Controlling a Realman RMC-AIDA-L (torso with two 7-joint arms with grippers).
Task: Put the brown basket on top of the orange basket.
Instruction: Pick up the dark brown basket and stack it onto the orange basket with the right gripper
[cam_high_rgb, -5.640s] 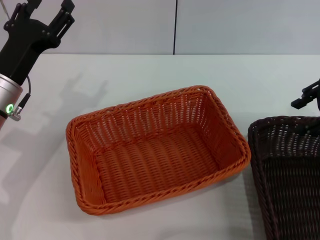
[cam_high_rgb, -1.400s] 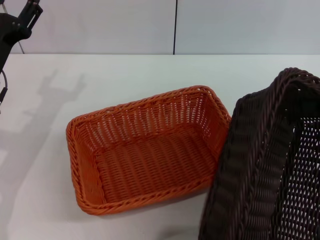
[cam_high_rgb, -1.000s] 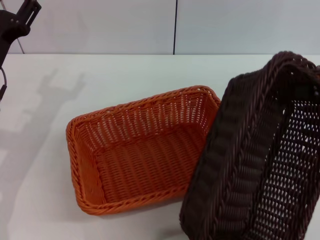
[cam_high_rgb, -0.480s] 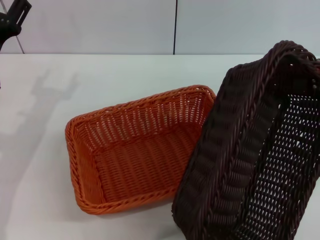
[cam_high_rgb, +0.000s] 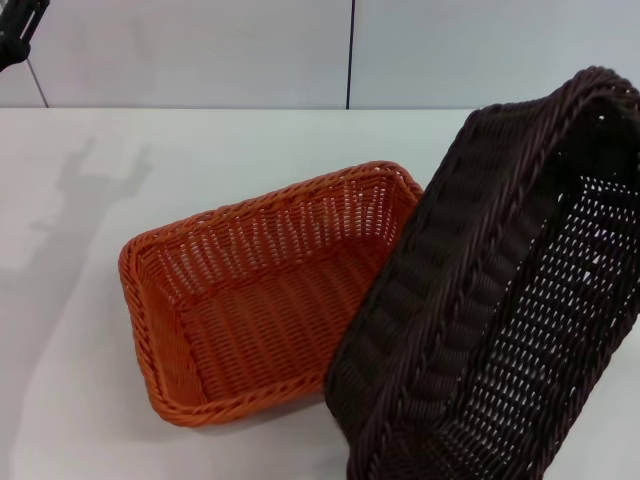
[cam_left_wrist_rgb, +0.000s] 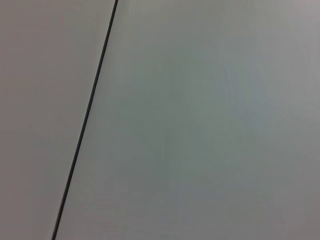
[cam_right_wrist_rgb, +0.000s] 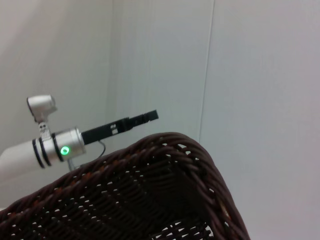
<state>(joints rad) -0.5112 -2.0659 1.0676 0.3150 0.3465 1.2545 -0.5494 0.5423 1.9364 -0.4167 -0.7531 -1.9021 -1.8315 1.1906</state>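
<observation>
Dark brown basket (cam_high_rgb: 480, 300) hangs tilted in the air, its low edge over the orange basket (cam_high_rgb: 260, 290) on the white table (cam_high_rgb: 200, 140). Left gripper (cam_high_rgb: 18, 28) sits open and empty high in the far corner; right gripper is hidden, holding the brown basket.

Brown basket (cam_right_wrist_rgb: 150, 200) rim up close; left gripper (cam_right_wrist_rgb: 127, 122) beyond.
</observation>
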